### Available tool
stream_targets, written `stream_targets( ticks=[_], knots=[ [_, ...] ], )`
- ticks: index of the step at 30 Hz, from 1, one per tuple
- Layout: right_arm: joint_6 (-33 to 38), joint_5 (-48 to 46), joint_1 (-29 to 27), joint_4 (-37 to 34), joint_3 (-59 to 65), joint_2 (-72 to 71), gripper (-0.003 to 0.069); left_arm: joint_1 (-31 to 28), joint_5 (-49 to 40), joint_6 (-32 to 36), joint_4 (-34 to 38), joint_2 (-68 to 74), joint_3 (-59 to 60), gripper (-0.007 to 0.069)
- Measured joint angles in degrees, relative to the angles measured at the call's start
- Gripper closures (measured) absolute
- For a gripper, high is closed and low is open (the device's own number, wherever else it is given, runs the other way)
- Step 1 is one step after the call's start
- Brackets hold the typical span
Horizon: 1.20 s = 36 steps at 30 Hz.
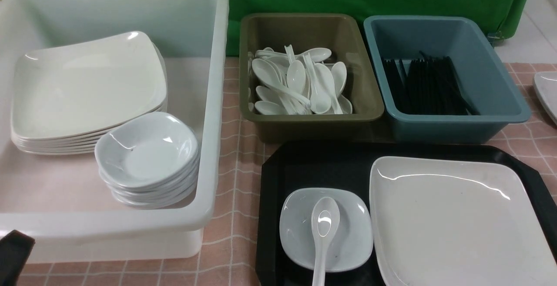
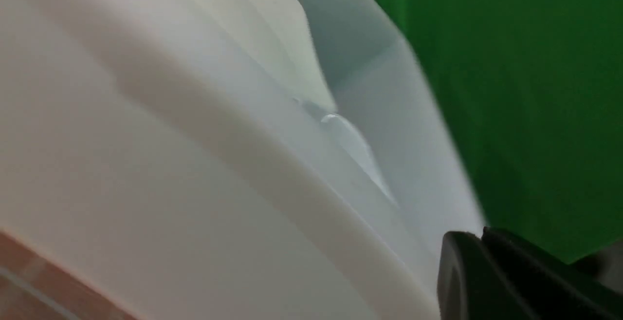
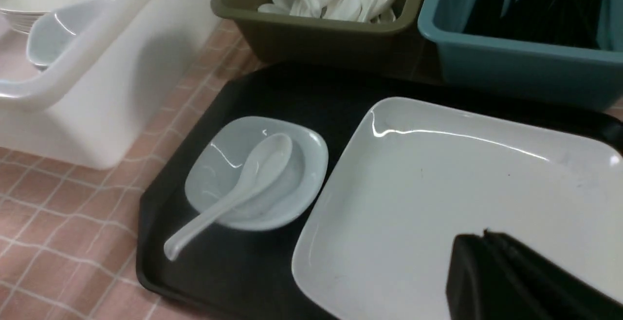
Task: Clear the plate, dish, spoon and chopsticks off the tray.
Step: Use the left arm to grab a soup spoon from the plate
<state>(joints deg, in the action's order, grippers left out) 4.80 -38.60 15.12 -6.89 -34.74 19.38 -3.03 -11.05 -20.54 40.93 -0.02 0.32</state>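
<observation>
Left arm (image 1: 14, 251): only a black end part shows, low at the near left edge of the front view.
Left gripper (image 2: 483, 236): two black fingers pressed together with just a thin seam between them; jaws closed, nothing held.
Right gripper (image 3: 484, 236): seen only from its own wrist camera; black fingers meet along a thin seam, jaws closed and empty.

White bin (image 1: 216, 103) of stacked crockery (image 1: 87, 85), olive tub (image 1: 311, 119) of spoons (image 1: 296, 81), blue tub (image 1: 496, 77)
</observation>
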Motion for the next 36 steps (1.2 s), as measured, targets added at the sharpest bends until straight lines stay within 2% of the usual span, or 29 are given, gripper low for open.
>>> stream_targets(
  ticks=[4, 6, 9, 12, 13, 14, 16, 17, 22, 24, 26, 29, 32, 36],
  knots=[
    [0.6, 1.1, 0.0, 0.1, 2.2, 0.1, 0.0622, 0.0, 2.6, -2.3, 6.8, 0.0, 0.0, 0.0605],
    [3.2, 1.3, 0.0, 0.1, 2.7, 0.7, 0.0620, 0.0, 4.8, -3.2, 9.9, 0.0, 0.0, 0.0605],
    [5.3, 1.4, 0.0, 0.1, 2.7, 1.2, 0.0617, 0.0, 4.5, -0.8, 8.4, 0.0, -0.7, 0.0605],
    [6.5, 1.4, 0.0, 0.2, 2.7, 1.4, 0.0615, 0.0, -2.0, 0.8, 1.6, 2.3, -9.5, 0.0605],
    [6.6, 1.4, 0.0, 0.2, 2.7, 1.4, 0.0615, 0.0, -2.0, 0.8, 1.6, 2.3, -10.2, 0.0605],
    [6.6, 1.8, 0.0, 0.3, 3.0, 1.4, 0.0612, 0.0, -8.2, 1.3, -2.8, 7.3, -17.5, 0.0605],
    [6.6, 2.0, 0.0, 0.3, 3.4, 1.4, 0.0609, 0.0, -16.2, 3.6, -5.9, 13.7, -26.6, 0.0605],
    [6.6, 2.0, 0.0, 0.3, 3.5, 1.4, 0.0609, 0.0, -17.2, 4.0, -6.2, 14.6, -26.6, 0.0605],
    [6.8, 2.2, 0.0, 0.5, 5.1, 1.4, 0.0598, 0.0, -50.0, 16.5, -10.5, 39.7, -51.5, 0.0605],
    [6.8, 2.6, 0.0, 0.5, 5.7, 1.5, 0.0593, 0.4, -55.5, 19.9, -10.9, 47.6, -57.5, 0.0605],
    [6.8, 2.8, 0.0, 0.5, 5.8, 1.5, 0.0589, 1.1, -57.0, 22.4, -9.5, 54.8, -61.5, 0.0605],
    [6.8, 3.1, 0.0, 0.5, 6.0, 1.5, 0.0587, 4.5, -57.1, 23.5, -6.1, 61.8, -63.7, 0.0605],
    [6.8, 3.1, 0.0, 0.5, 6.0, 1.5, 0.0587, 16.0, -57.5, 22.1, -4.2, 68.2, -64.0, 0.0605],
    [6.6, 3.1, 0.0, 0.5, 6.0, 1.5, 0.0585, 33.1, -57.8, 13.4, -11.3, 75.7, -64.1, 0.0605]
  ],
)
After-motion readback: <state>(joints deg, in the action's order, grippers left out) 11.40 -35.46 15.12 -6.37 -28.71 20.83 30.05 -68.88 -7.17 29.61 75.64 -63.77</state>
